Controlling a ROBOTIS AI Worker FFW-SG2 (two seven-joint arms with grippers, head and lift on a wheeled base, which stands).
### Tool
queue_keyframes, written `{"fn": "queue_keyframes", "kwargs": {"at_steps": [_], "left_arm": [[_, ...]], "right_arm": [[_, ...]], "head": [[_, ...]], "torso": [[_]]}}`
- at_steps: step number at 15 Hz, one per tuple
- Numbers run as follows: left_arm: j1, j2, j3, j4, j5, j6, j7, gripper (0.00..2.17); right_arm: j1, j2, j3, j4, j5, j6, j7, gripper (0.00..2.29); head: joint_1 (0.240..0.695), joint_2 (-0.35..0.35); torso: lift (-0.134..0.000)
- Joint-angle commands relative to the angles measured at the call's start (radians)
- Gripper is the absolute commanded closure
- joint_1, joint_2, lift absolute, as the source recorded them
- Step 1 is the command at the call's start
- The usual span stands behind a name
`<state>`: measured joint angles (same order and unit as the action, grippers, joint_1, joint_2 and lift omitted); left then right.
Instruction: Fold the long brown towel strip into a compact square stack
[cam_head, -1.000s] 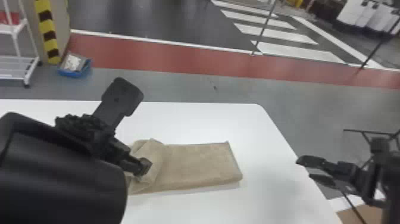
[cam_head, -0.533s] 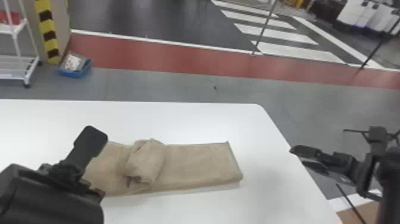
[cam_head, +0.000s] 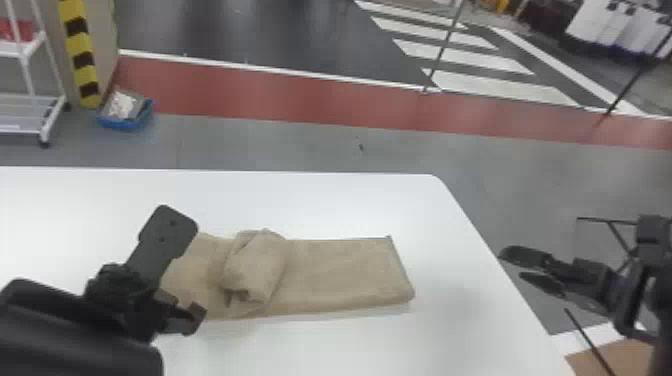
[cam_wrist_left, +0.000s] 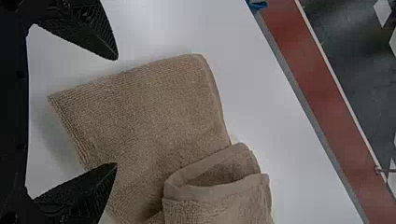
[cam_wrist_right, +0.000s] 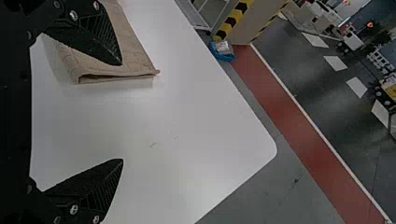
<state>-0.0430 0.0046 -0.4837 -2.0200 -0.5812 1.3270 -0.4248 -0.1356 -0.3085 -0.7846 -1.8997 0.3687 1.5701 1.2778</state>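
I read the clock with twelve straight ahead of me. Nearest, at ten o'clock, is my left claw (cam_head: 184, 272), its two black fingers spread wide; the left wrist view shows one over the table and the other's tip across the towel's border. I cannot tell whether it touches the cloth.

The brown towel (cam_head: 345, 272) lies between eleven and twelve o'clock, a long strip running side to side on the white table (cam_head: 350, 345). Left of its middle a loose fold (cam_head: 255, 265) sits humped on top, and in the left wrist view it gapes like a little pocket. The stretch from there to my one o'clock is flat.

At two o'clock I have my right claw (cam_head: 512, 265), seen against the floor past the table's right edge. Its fingers are parted too, and the right wrist view has the towel's end partly behind one of them.

Beyond the table, at eleven o'clock on the grey floor, stands a shallow blue bin (cam_head: 125, 124) holding something grey with whitish pieces on top; I cannot make out what they are. Farther left, at ten, is a white rack (cam_head: 20, 132), with a red item (cam_head: 15, 31) on its upper shelf. Farthest, at one o'clock, white stripes (cam_head: 505, 87) cross dark floor.
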Motion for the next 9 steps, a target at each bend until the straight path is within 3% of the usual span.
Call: {"fn": "queue_keyframes", "kwargs": {"at_steps": [1, 5, 9], "left_arm": [[0.000, -0.007, -0.018, -0.043, -0.002, 0.038, -0.002, 0.08], [0.000, -0.007, -0.018, 0.023, 0.092, -0.122, 0.121, 0.08], [-0.014, -0.007, -0.035, 0.096, 0.139, -0.174, 0.150, 0.09]], "right_arm": [[-0.002, -0.004, -0.002, 0.005, -0.001, 0.002, 0.000, 0.16], [-0.004, -0.003, -0.001, 0.010, -0.001, 0.002, 0.000, 0.16], [0.002, -0.006, -0.024, 0.011, -0.008, 0.002, 0.000, 0.16]], "head": [[0.695, -0.350], [0.695, -0.350], [0.695, -0.350]], "torso": [[-0.124], [-0.124], [-0.124]]}}
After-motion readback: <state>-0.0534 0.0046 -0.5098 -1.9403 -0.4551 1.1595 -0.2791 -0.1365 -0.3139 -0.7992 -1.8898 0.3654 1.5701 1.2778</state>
